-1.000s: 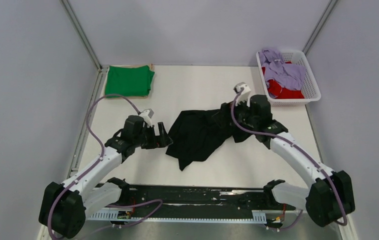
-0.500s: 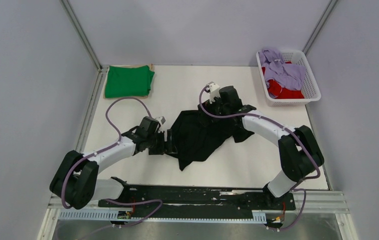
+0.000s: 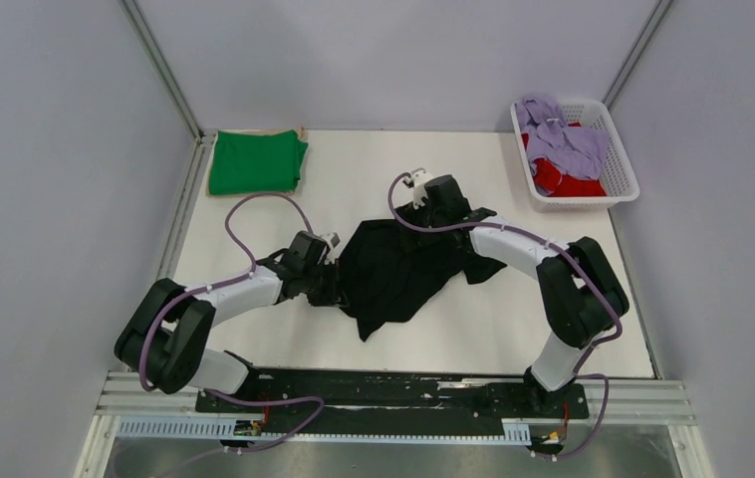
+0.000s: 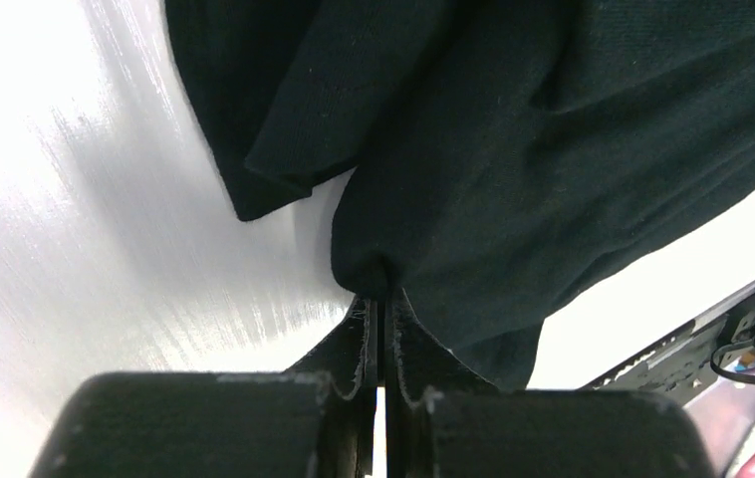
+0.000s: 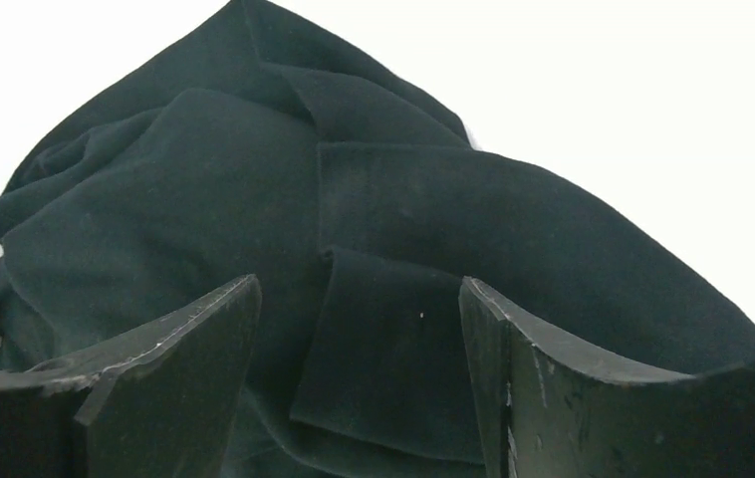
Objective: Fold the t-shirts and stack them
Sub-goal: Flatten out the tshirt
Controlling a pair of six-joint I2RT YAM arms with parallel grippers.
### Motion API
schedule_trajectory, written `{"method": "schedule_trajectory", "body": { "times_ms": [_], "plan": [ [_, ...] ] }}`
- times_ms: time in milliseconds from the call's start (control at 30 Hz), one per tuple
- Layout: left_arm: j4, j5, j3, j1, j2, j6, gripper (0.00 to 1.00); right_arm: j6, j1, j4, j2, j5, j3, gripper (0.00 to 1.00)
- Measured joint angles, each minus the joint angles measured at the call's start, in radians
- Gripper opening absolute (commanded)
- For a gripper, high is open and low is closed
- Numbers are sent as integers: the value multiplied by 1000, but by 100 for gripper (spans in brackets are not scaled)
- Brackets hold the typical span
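Note:
A crumpled black t-shirt [image 3: 393, 269] lies mid-table. My left gripper [image 3: 337, 287] sits low at its left edge. In the left wrist view the left gripper [image 4: 381, 296] is shut, pinching a fold of the black t-shirt [image 4: 513, 149]. My right gripper [image 3: 443, 214] hovers over the shirt's upper part. In the right wrist view the right gripper [image 5: 359, 289] stands open, a flat fold of the black t-shirt [image 5: 393, 339] lying between and below its fingers. A folded green t-shirt [image 3: 256, 162] rests at the back left.
A white lattice basket [image 3: 626, 164] at the back right holds a lavender t-shirt [image 3: 565, 141] over a red one [image 3: 565, 182]. Grey walls close in the table on three sides. A black rail [image 3: 403, 388] runs along the near edge.
The left gripper slid right to the black shirt's edge and shut on it. The right arm swung left over the shirt's upper part, its jaws narrowing a little.

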Motion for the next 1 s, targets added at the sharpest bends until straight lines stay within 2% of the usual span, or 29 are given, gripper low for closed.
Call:
{"method": "schedule_trajectory", "body": {
  "times_ms": [133,267,333,367,400,433,467,700,800,1000],
  "plan": [
    [-14,-11,0,-1,-10,0,0,4,0,3,6,28,0,66],
    [-40,-27,-1,-2,-42,0,0,10,0,8,29,73,0,52],
    [-54,-39,-1,-2,-66,0,0,14,0,7,35,98,0,35],
    [-59,-44,-2,-2,-76,0,0,16,0,8,36,112,0,21],
    [-64,-50,-2,-2,-89,0,0,21,0,8,36,125,0,12],
    [-70,-55,-2,-2,-99,0,0,29,0,10,36,141,0,4],
    [-75,-63,-2,-2,-110,-1,0,35,0,14,36,158,0,1],
    [-159,-151,15,-4,-212,2,0,108,-3,38,-48,328,-41,0],
    [-214,-213,62,-5,-285,9,0,138,-28,40,-163,396,-58,0],
    [-297,-389,248,-5,-505,45,0,172,-134,68,-478,454,-71,0]
  ]
}}
